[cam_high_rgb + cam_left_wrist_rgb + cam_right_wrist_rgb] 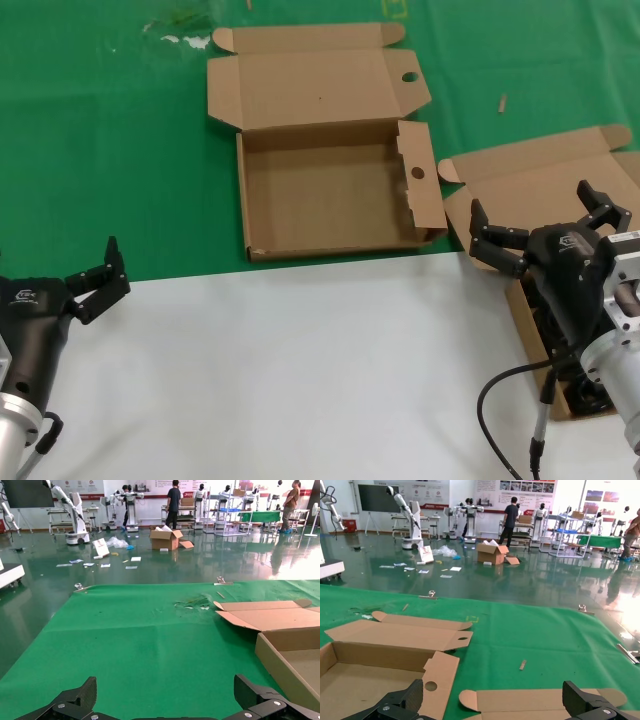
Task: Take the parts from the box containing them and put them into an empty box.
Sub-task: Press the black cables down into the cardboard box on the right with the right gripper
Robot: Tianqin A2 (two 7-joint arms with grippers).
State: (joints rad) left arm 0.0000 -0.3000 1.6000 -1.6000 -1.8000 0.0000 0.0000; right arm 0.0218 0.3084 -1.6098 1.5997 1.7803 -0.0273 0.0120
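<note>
The right tool (535,232), spread, hovers over the full box (545,185); cables (560,350) lie beneath. Descend straight, pinch one coil mid-bundle. Left tool (100,280), spread, waits. Empty box (330,190) sits centre.

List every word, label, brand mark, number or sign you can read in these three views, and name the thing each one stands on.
Nothing can be read for certain.
Left gripper: a white logo on its black body, too small to read.
Right gripper: a white logo on its black body, too small to read.
Wall posters in the hall behind: printing too blurred to read.
Empty box: plain cardboard, no print.
</note>
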